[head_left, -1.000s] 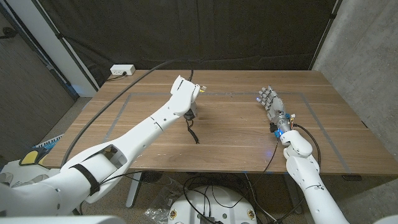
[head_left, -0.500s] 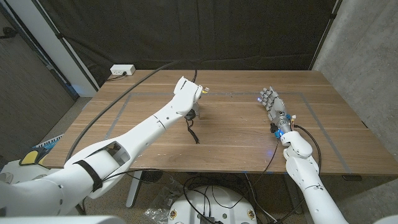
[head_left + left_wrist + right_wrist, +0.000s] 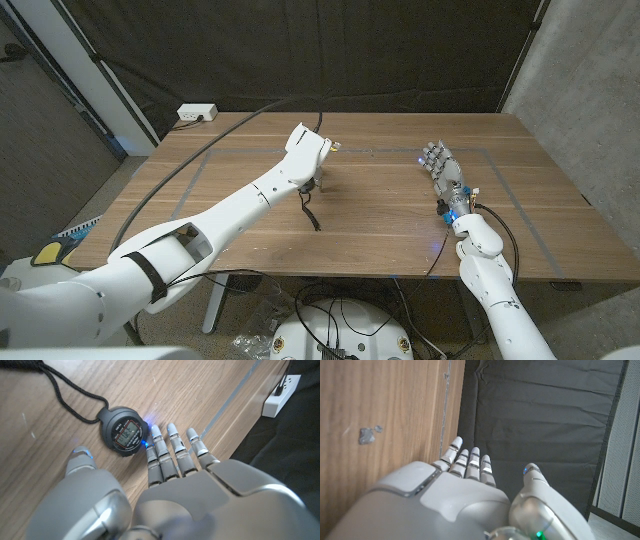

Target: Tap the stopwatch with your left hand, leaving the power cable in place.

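The left hand point(image 3: 175, 475) was seen above the surface point(image 3: 380, 215), its fingers point(image 3: 159, 452) stretched out and a little apart, with nothing held. The stopwatch point(image 3: 122, 435) lay flat on the wood just beside the fingertips, display upward. From the left wrist view it could not be told whether the nearest fingertip touched its rim. A black cord point(image 3: 75, 397) was attached to it and ran away over the wood.

For a good tap, it was judged that one fingertip should be brought down lightly on the stopwatch face, straight from above, so that the case was not pushed sideways and the cord was not dragged.

The right hand point(image 3: 442, 172) was held above the surface well apart, fingers extended, holding nothing.

One stopwatch, one cord and two hands were counted. A white power strip point(image 3: 196, 113) was seen at the far corner of the surface.
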You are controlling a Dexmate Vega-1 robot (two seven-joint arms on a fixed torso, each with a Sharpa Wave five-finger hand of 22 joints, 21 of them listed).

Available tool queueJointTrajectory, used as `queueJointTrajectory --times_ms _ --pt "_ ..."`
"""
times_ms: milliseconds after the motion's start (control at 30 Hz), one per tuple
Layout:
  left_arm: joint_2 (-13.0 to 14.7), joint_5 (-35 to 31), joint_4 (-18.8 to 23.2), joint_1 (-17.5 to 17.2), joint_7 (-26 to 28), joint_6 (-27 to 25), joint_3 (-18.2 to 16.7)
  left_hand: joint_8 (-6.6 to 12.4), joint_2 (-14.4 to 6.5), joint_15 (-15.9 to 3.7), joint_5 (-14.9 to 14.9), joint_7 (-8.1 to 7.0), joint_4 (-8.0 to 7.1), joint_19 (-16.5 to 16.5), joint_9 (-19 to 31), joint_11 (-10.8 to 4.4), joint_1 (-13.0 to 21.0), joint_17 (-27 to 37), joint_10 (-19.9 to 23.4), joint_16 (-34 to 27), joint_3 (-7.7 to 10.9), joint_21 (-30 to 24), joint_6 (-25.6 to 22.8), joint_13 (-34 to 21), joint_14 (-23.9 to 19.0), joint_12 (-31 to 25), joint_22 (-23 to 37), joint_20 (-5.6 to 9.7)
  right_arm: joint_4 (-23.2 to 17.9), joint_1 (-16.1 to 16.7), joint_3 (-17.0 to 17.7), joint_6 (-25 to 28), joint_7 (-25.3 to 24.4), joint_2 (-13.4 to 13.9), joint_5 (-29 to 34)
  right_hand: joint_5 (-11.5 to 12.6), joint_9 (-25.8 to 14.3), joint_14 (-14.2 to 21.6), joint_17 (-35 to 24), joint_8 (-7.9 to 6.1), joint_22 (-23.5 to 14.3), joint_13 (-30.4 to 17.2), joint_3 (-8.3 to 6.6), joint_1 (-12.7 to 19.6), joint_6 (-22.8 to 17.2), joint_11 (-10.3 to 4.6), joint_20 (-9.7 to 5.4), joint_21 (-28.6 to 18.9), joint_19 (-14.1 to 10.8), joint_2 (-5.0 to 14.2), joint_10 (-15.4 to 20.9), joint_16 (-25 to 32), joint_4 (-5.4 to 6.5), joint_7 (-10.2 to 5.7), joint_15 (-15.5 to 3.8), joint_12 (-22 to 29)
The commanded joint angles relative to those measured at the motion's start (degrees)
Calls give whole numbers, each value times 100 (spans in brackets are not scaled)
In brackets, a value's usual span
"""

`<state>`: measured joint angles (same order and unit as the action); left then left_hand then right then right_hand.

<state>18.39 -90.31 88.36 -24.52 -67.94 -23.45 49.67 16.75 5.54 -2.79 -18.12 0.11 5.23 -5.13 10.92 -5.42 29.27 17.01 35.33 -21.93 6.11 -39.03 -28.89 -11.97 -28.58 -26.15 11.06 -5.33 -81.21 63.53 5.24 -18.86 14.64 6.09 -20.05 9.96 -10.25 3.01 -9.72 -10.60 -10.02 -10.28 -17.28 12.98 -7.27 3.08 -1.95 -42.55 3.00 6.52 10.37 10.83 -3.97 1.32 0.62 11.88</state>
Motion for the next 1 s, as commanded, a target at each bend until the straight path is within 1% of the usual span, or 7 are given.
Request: queueJointTrajectory --times_ms 33,333,400,467,700,933,1000 --pt "-69 -595 -73 62 -367 -87 199 -7 -13 -443 -28 22 26 -124 10 19 48 -19 252 -102 -1 -73 -83 -1 -240 -81 13 -37 145 14 2 -294 -75 -66 -26 20 -23 79 -17 -40 -9 -13 20 -38 -58 -2 -49 12 -43 4 61 33 17 -27 6 39" --pt "-50 -976 -18 -119 -212 -64 255 -41 -35 -434 -21 67 47 -172 11 -9 130 -48 237 -73 -7 -76 -79 20 -244 7 12 -52 128 73 17 -511 -167 -83 -65 21 -24 162 -17 -51 -11 -13 32 -45 -100 -20 -41 23 -92 6 125 48 16 -57 -16 57" --pt "-76 -948 -50 -155 -176 -47 220 -48 -48 -445 -21 66 59 -191 11 -54 169 -66 179 -65 0 -79 -81 27 -252 57 12 -52 109 85 25 -535 -172 -74 -86 21 -24 169 -17 -57 -11 -13 36 -48 -119 -24 -39 29 -95 5 134 47 16 -56 -14 59" --pt "-77 -963 -83 -186 -99 -38 214 -56 -61 -446 -19 73 67 -205 11 -15 200 -85 142 -34 5 -80 -82 34 -206 96 11 -44 83 103 29 -553 -201 -60 -76 20 -24 182 -17 -56 -11 -13 40 -52 -119 -25 -39 32 -98 3 141 49 17 -54 -16 60" --pt "-93 -895 -180 -275 89 -22 170 -96 -140 -446 -20 83 84 -235 12 -18 298 -130 66 34 43 -82 -33 48 -113 191 12 -48 51 131 35 -658 -274 -21 -57 20 -24 213 -18 -56 -12 -13 55 -65 -130 -18 -30 42 -111 -11 156 51 18 -65 -19 62" --pt "-106 -789 -226 -301 288 0 168 -74 -351 -511 -10 87 111 -328 12 -73 490 -183 161 38 159 -107 -159 65 -199 245 12 -16 45 120 20 -625 -327 34 -44 20 -25 225 -19 -55 -13 -13 74 -86 -143 -19 -27 58 -114 -25 177 45 23 -71 -19 65" --pt "-121 -698 -226 -295 313 26 145 -55 -431 -560 12 73 146 -390 11 -95 614 -211 243 18 219 -123 -250 72 -312 267 9 10 71 104 18 -638 -339 33 -45 21 -25 226 -19 -54 -13 -13 77 -88 -142 -14 -25 62 -115 -26 181 43 24 -72 -20 65"
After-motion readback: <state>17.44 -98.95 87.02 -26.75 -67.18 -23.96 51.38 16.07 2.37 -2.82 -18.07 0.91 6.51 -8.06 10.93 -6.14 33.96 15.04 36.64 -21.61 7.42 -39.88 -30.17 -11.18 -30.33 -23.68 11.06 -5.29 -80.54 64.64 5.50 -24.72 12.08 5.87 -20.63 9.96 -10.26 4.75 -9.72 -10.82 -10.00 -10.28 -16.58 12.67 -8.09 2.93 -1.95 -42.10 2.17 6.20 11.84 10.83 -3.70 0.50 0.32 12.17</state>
